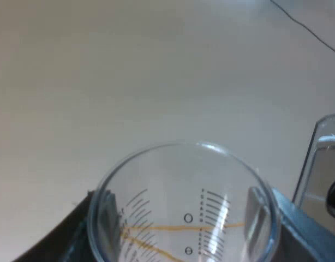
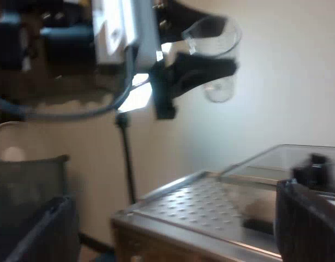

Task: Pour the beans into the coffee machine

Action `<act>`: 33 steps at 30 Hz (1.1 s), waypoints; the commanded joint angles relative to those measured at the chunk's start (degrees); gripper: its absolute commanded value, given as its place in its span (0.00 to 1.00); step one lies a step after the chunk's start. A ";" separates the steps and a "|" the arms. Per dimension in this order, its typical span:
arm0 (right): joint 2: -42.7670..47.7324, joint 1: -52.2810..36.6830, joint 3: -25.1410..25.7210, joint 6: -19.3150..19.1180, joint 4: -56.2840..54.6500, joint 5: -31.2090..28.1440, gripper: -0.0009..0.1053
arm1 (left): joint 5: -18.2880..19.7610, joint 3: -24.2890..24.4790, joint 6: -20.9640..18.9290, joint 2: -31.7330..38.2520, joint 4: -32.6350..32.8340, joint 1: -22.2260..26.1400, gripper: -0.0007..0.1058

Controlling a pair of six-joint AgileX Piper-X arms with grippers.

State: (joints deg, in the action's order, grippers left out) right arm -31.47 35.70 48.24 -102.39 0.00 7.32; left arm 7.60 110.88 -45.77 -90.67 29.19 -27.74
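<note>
My left gripper (image 1: 184,218) is shut on the measuring glass (image 1: 184,185), with one dark finger on each side of its wall. I look into the glass's mouth: printed scale marks and an orange line show through, and I see no beans inside. From the right wrist view the same glass (image 2: 217,54) hangs in the left gripper (image 2: 203,71), high above the espresso machine (image 2: 195,210) and off to the side of its clear bean hopper (image 2: 287,166). My right gripper (image 2: 173,234) is open beside the machine's top, nothing between its fingers.
A corner of the clear hopper (image 1: 320,164) stands close to the held glass. A bare beige surface (image 1: 129,71) lies beneath. The machine's dimpled metal top plate (image 2: 211,202) lies next to the hopper. A dark pole (image 2: 126,158) rises behind the machine.
</note>
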 commanded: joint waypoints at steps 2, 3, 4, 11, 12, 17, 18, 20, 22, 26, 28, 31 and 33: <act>0.15 -0.01 0.20 0.17 0.98 5.09 0.75 | -1.00 0.36 -9.95 2.64 5.95 -0.09 0.24; 0.15 -0.01 0.20 0.39 0.98 5.20 0.75 | -1.00 0.36 -10.45 3.01 6.91 -0.09 0.24; 0.15 -0.01 0.20 0.98 0.98 5.56 0.75 | -1.00 0.36 -12.48 3.58 8.30 -0.09 0.24; 0.15 -0.01 0.20 1.57 0.98 7.11 0.75 | 3.62 0.36 -24.93 7.96 18.03 -0.09 0.24; 0.15 -0.01 0.20 1.72 0.98 7.27 0.75 | 4.84 0.36 -25.80 8.40 19.89 -0.09 0.24; 0.15 -0.01 0.80 1.92 -0.44 9.63 0.75 | 5.51 0.25 -27.37 10.75 27.49 -0.09 0.24; 0.15 -0.01 0.86 1.92 -0.79 9.63 0.75 | 5.51 0.20 -27.37 11.01 27.89 -0.09 0.24; 0.15 -0.01 0.95 1.92 -3.00 10.85 0.75 | 5.51 -0.93 -27.37 12.57 28.35 -0.09 0.24; 0.15 -0.01 0.95 1.92 -4.98 12.15 0.75 | 5.51 -2.87 -27.60 14.20 28.33 0.16 0.24; 0.15 -0.01 0.95 1.92 -7.92 13.36 0.75 | 6.74 -9.13 -29.69 18.98 27.35 1.37 0.24; 0.15 -0.01 0.95 1.92 -8.61 14.25 0.75 | 7.73 -11.58 -30.34 21.05 26.14 2.12 0.24; 0.15 -0.01 0.95 1.92 -9.69 14.85 0.75 | 9.95 -19.11 -32.35 26.39 22.43 4.71 0.24; 0.15 -0.01 0.95 1.92 -11.51 15.46 0.75 | 11.51 -22.50 -33.78 29.63 21.35 6.52 0.24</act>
State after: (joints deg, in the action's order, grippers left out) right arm -31.47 35.70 48.39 -100.27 -11.03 21.76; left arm 17.90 88.72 -78.28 -62.33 52.02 -21.53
